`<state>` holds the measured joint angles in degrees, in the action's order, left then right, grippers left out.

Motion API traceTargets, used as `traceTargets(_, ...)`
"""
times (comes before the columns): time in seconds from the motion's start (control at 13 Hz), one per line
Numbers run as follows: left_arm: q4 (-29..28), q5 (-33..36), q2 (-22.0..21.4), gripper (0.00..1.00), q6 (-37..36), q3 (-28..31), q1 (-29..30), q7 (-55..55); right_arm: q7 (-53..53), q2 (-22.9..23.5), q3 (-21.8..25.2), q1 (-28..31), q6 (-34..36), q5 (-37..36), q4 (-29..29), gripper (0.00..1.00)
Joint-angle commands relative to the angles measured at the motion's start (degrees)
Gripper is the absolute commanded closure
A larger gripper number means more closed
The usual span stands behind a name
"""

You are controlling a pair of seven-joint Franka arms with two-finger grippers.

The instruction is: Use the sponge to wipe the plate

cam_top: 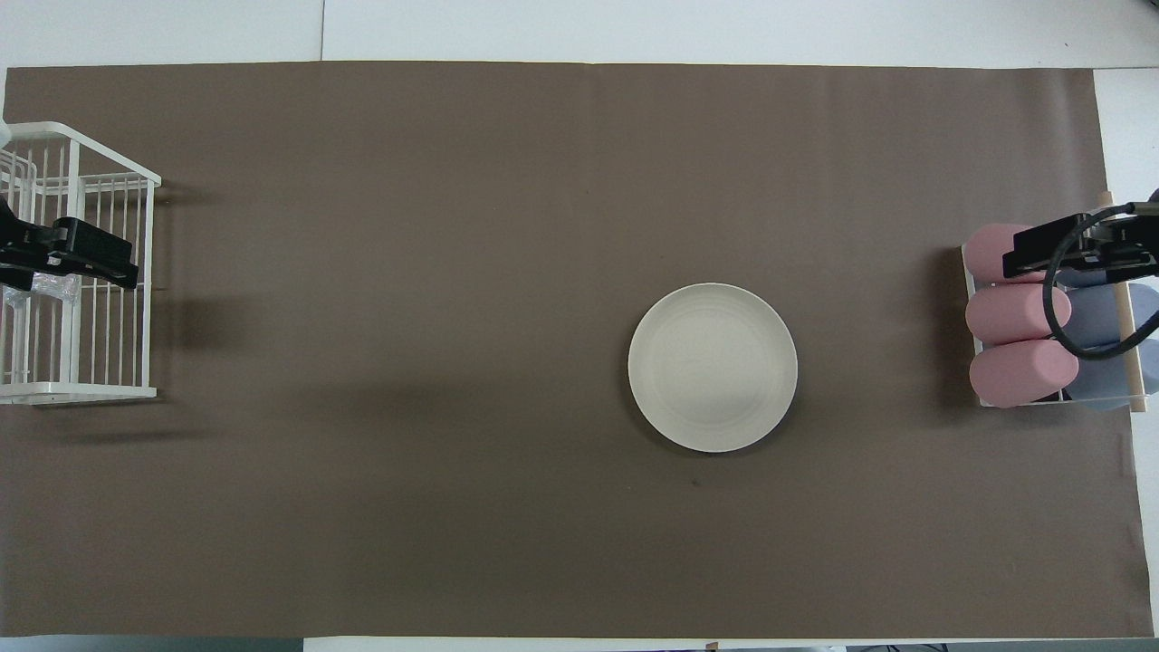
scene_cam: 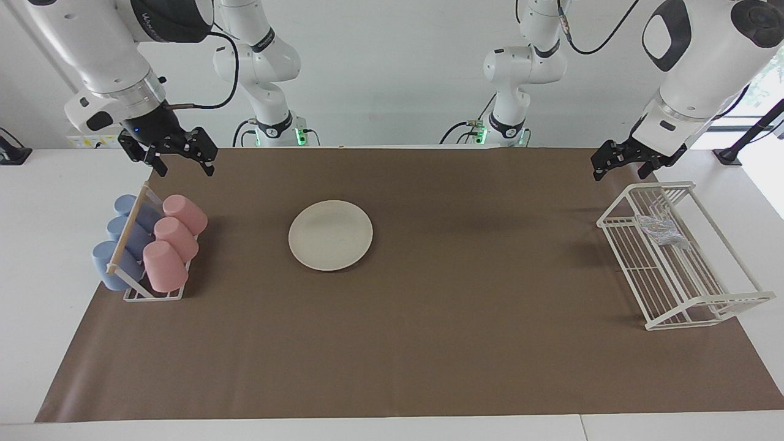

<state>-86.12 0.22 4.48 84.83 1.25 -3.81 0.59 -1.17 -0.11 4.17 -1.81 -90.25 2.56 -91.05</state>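
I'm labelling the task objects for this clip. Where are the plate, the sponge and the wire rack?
plate [scene_cam: 331, 235]: facing view, centre of its flat face.
sponge [scene_cam: 660, 230]: facing view, middle of the grey wad lying in the rack.
wire rack [scene_cam: 627, 202]: facing view, top rim rail at the end nearer the robots.

Facing and overhead views, high (opposed), sharing perhaps the whole table [scene_cam: 392, 367].

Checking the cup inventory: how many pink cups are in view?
3. The pink plastic cups lie in a row in the white wire cup rack at the right arm's end, beside blue cups. None looks hidden.
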Motion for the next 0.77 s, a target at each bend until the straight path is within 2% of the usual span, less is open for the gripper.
traceTargets(0.0, 0.9, -0.9, -0.8, 0.0, 0.6, -0.2, 0.6, -0.6, -0.2, -0.9, -0.2, 0.0, 0.2, -1.0, -0.6, 0.0)
traceTargets(0.46, 0.4, -2.3, -1.7, 0.0, -0.1, -0.5, 2.1, -0.6, -0.2, -0.8, -0.2, -0.2, 0.1, -1.0, -0.4, 0.0)
traceTargets(0.69, -3.7, -2.3, -5.3, 0.0, -0.8, -0.5, 2.0, -0.7, -0.2, -0.8, -0.2, -0.2, 0.2, -1.0, -0.4, 0.0)
